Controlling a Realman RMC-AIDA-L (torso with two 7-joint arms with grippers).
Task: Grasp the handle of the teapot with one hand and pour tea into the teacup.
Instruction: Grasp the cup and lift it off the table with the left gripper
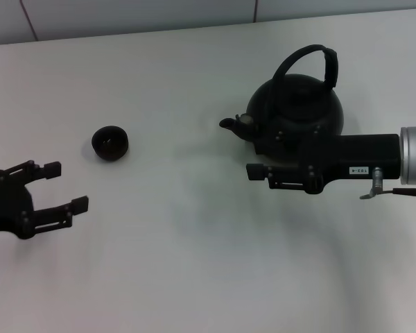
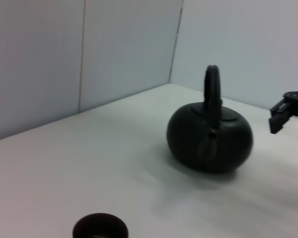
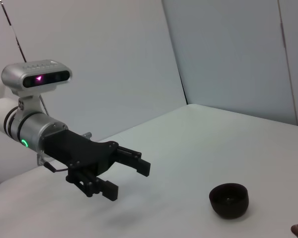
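Head view has the white table filling basically everything, with grey wall panels along the far edge. Biggest thing on it is the teapot, round and black, sitting on the robot's right side toward the back, stubby spout pointing toward the robot's left. Lid's on, so can't see what's inside. The handle arches up over the top and nothing's touching it.

The right gripper reaches in from the right, just in front of the teapot's near side, holding nothing. Can't tell from this side-on angle how far apart its fingers are.

The left gripper hangs low at the left edge, fingers spread wide and empty.

Smallest is the teacup, upright on the left half, well apart from the teapot, near the left gripper but not touching it. Its inside is just dark, no telling if there's tea.
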